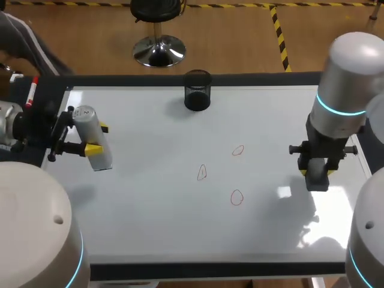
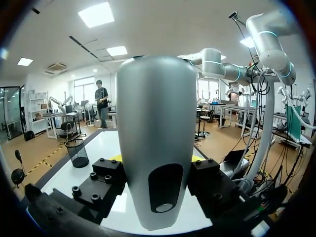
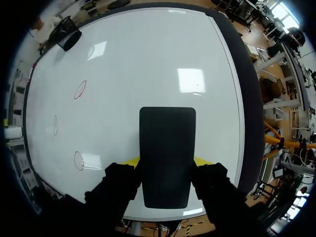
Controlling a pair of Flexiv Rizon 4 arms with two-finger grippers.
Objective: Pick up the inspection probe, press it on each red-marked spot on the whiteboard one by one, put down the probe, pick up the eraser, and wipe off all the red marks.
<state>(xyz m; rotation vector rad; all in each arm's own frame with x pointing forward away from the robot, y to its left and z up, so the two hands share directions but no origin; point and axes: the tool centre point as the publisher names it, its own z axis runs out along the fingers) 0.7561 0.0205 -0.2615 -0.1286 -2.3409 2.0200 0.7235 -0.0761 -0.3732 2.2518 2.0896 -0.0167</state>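
Grey-white arms (image 1: 354, 66), cyan rings (image 1: 336, 109), yellow-tipped fingers (image 1: 93, 149)

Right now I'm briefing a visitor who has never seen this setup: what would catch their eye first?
Three red marks stand out near the middle of the whiteboard. At its left edge, the left tool grips a grey probe. Near the right edge, the right tool grips a black eraser.
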